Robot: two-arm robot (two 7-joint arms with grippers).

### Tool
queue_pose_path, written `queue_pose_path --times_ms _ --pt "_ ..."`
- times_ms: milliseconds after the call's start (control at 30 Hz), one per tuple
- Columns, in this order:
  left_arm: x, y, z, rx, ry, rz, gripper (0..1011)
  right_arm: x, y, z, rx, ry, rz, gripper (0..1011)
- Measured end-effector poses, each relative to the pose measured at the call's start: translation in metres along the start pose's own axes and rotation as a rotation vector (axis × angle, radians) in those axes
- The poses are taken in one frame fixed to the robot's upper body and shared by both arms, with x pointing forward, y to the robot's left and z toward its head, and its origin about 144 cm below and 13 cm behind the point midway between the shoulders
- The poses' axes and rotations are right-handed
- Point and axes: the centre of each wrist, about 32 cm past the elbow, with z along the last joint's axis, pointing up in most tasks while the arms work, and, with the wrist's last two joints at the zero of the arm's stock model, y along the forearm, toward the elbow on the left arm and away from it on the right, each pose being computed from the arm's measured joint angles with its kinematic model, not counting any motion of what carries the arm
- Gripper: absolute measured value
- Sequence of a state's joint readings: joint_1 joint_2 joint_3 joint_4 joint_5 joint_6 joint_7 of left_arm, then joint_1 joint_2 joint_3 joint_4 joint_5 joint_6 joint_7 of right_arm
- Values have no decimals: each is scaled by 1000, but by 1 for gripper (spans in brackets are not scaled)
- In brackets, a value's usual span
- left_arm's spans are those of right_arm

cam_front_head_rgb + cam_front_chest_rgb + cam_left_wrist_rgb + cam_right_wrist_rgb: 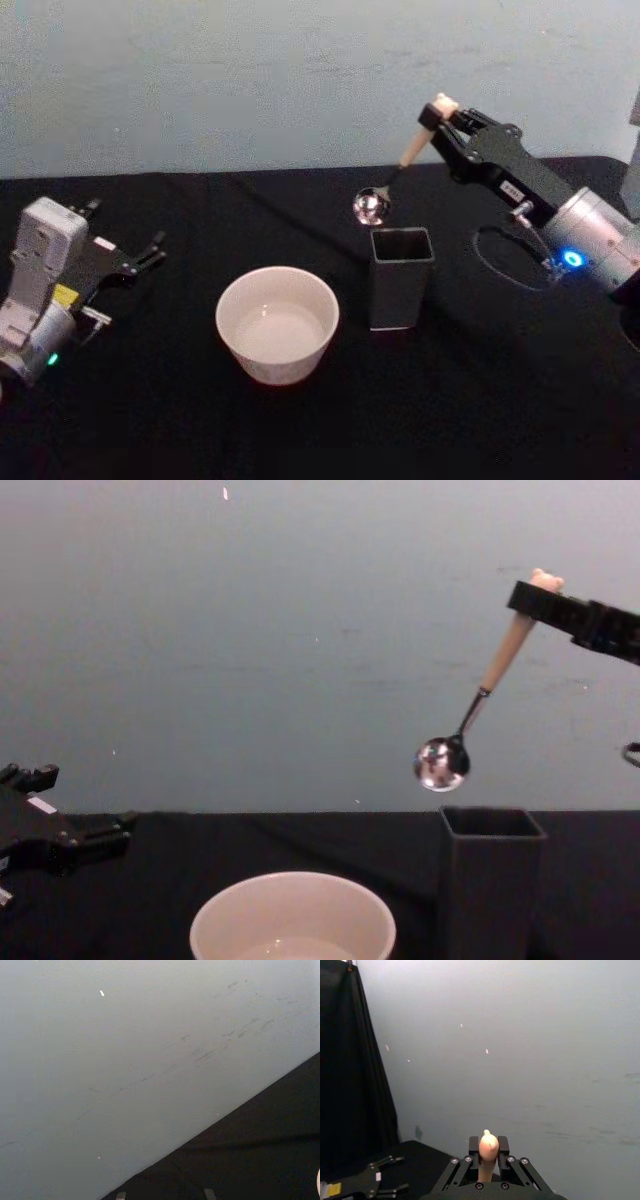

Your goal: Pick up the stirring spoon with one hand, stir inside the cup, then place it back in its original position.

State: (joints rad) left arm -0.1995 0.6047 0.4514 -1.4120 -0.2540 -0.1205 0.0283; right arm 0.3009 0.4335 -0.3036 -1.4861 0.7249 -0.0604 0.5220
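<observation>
Raised over the black-draped table (500,420), the right gripper (438,112) clamps the stirring spoon (404,160) just below its bear-head top. The spoon hangs tilted, its shiny bowl in the air a little above the square mouth of the dark holder (400,285), touching nothing. The cream cup (277,325) stands near the holder, on its left. The left gripper (148,254) sits low at the table's left side, fingers apart

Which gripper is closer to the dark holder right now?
Right. The right gripper holds the stirring spoon raised above the dark holder; the left gripper sits far off, beyond the cup.
</observation>
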Motion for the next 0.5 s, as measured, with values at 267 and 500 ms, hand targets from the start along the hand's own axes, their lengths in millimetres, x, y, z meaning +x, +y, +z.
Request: queue_pose_path --times_ms 267,500 --pt "0 0 0 0 0 0 1001 -12 16 -12 -38 10 71 215" --pt "0 0 0 0 0 0 1001 -24 27 -26 -101 -18 155 215"
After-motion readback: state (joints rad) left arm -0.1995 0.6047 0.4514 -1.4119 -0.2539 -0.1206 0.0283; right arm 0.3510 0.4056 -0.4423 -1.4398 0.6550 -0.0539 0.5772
